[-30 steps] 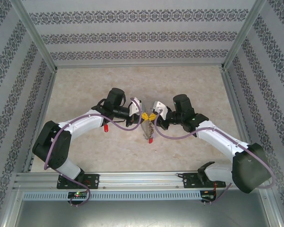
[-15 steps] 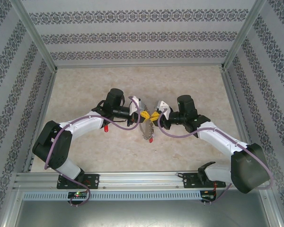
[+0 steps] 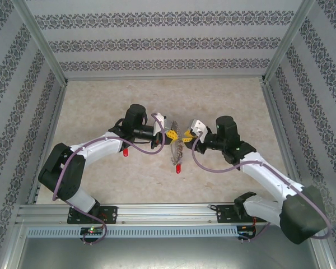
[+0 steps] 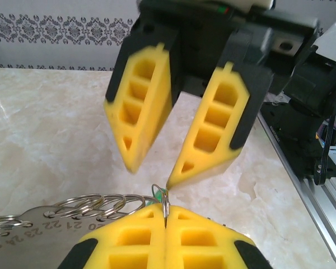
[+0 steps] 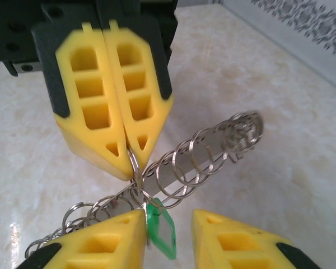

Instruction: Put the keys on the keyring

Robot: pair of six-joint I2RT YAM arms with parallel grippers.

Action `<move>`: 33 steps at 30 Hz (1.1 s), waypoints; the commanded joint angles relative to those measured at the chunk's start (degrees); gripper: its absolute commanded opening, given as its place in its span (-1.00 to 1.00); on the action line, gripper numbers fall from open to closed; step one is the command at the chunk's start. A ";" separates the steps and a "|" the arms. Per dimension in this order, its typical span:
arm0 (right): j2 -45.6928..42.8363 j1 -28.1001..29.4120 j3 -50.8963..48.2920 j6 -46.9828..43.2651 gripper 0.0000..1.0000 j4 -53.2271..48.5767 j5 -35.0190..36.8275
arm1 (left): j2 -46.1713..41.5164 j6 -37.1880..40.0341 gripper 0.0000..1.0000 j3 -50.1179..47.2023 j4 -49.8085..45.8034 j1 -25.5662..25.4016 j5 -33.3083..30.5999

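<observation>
Centre of the top view: the left gripper [image 3: 170,135] has its yellow jaws pressed tight together on one small silver ring [image 5: 134,162] of the silver metal keyring [image 3: 177,150]. From that pinch the keyring runs toward the bottom of the frame, over the pale marble-patterned table [image 3: 101,106].

Just right of it in the same view, the right gripper [image 3: 186,133] faces the left one tip to tip, with its jaws standing apart. The right wrist view has its two yellow fingers [image 5: 109,244] at the bottom edge. A green plastic tag [image 5: 159,228] sits in the gap between them, close to the finger at lower left. Whether it touches that finger I cannot tell.

In that view the keyring sweeps from lower left up to the upper right, with a coil of thin wire rings [image 5: 213,148] strung along it.

Over to the left wrist view: a flat silver strip stamped with numbers [image 4: 50,224] lies at lower left, with more rings bunched beside it. The pinched ring stands upright in the seam of the closed pads.

Now the keys. One small red-tagged key [image 3: 125,152] lies on the table left of centre, right by the left arm. A second red tag [image 3: 178,168] shows at the lower end of the keyring. Whether it hangs from the keyring or lies loose there, I cannot tell.
</observation>
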 commanded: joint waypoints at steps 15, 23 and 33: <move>6.59 1.66 4.27 -1.62 -0.83 -0.84 -5.11 | -0.65 0.25 -1.00 0.64 2.65 -0.45 2.45; 8.17 1.73 2.03 0.30 -1.00 0.43 -5.71 | -0.29 -5.66 -1.00 -1.25 11.99 -0.48 2.58; 3.72 1.30 0.36 2.70 -0.61 1.83 1.25 | 1.18 -9.59 -1.00 -3.75 19.09 -0.51 0.60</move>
